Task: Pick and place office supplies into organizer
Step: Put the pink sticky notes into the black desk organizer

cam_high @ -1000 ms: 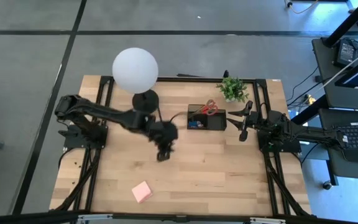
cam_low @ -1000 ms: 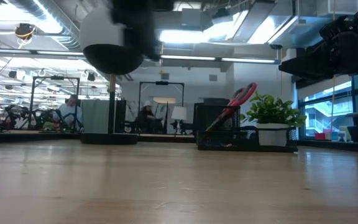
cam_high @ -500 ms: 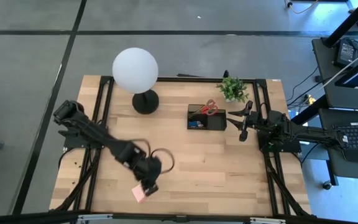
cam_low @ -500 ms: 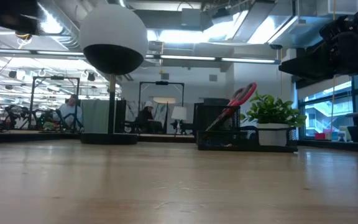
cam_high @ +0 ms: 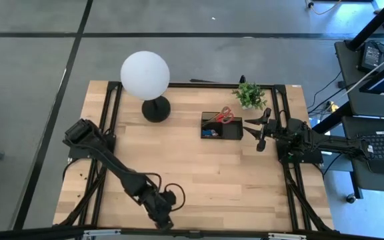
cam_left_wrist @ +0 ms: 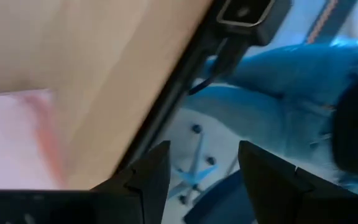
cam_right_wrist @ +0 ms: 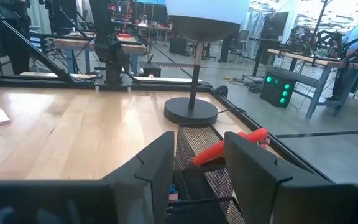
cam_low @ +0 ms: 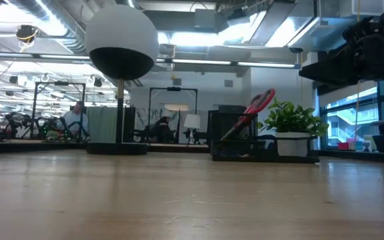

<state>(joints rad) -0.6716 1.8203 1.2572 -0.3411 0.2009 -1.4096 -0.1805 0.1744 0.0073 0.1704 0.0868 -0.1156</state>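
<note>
Left gripper [cam_high: 163, 220] at the table's [cam_high: 245, 180] near edge, fingers [cam_left_wrist: 146, 177] part open, holding nothing; the pink sticky-note pad [cam_left_wrist: 11, 140] shows blurred just beside it in the left wrist view. Mid-table is bare wood. Farther back, black mesh organizer [cam_high: 221, 125] holds red-handled scissors [cam_high: 225, 116]. Right gripper [cam_high: 259, 130] waits just beside the organizer, fingers [cam_right_wrist: 157, 158] part open, empty. Globe lamp [cam_high: 145, 75] and potted plant [cam_high: 249, 95] at the far edge.

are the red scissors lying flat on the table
No, the red-handled scissors stand in the black mesh organizer, with their handles sticking up above its rim in the high view.
</note>
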